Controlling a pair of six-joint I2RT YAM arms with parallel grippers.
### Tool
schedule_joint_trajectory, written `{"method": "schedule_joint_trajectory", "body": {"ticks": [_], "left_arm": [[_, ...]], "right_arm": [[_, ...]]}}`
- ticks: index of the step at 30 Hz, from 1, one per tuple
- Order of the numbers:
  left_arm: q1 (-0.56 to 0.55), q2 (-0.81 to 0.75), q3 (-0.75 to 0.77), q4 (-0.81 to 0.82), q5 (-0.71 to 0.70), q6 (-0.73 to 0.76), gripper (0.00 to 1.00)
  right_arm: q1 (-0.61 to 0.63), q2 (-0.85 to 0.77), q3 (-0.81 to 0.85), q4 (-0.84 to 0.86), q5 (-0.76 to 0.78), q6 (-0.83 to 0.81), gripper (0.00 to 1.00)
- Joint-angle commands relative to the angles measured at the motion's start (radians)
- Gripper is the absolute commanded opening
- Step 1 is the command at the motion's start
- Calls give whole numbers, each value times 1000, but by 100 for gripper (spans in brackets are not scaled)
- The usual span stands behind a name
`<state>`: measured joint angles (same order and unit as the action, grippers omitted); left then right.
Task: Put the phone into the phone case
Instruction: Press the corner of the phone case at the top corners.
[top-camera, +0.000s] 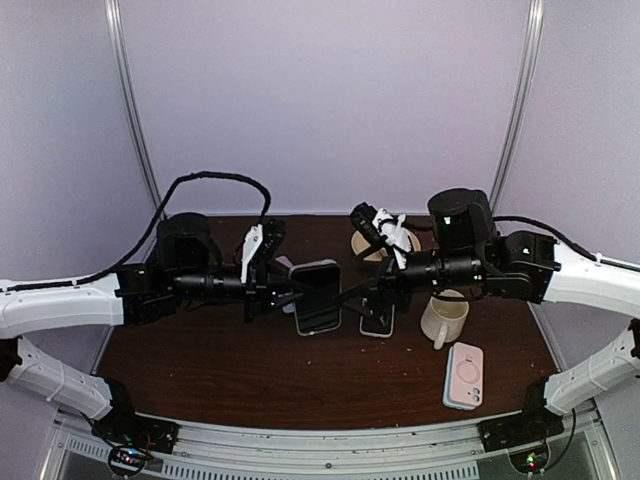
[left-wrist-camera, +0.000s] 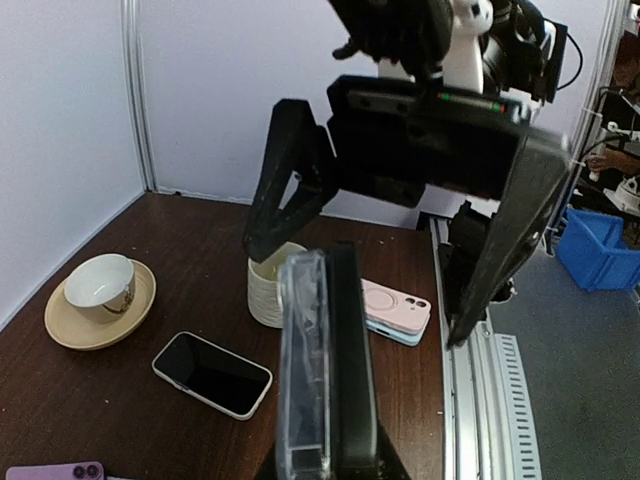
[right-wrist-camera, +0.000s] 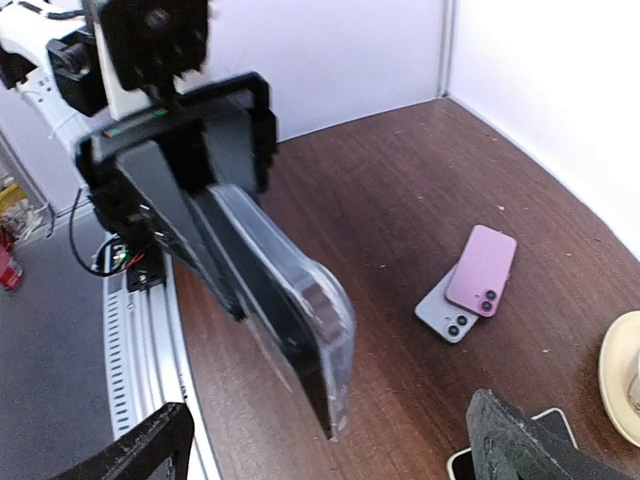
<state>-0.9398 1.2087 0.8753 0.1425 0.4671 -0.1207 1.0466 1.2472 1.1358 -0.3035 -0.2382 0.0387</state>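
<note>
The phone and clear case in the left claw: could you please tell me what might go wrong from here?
The left claw grips the phone and clear case by one end, so a push from the open right claw might twist them loose. If dropped, they could hit the black phone or the mug nearby.

Dark brown wooden table (metal rail along its near edge) inside pale lilac walls
</note>
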Motion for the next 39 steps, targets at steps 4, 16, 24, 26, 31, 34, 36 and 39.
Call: {"method": "schedule_joint_trajectory", "body": {"ticks": [4,16,24,26,31,34,36,39], "left_arm": [[-11,178,-120,350,39,73,0],[-58,434,-256,844,-155,58,0],[-57,450,-300,851,-191,39,0],[-57,459,-302,863,-193,28,0],[-53,477,-310,867,-202,5,0],[-51,487,-304,862,-203,-3,9],[-51,490,-294,847,-211,-2,14],[-51,487,-275,808,-220,0,16]], "right_arm": [[-17,-41,-83,79,-164,48,100],[0,90,-220,344,471,294,91],[88,254,-199,366,583,198,90],[90,284,-208,386,592,198,90],[93,340,-204,356,631,187,90],[94,362,-231,397,634,170,91],[93,383,-226,398,624,160,91],[94,410,-213,393,622,156,91]]}}
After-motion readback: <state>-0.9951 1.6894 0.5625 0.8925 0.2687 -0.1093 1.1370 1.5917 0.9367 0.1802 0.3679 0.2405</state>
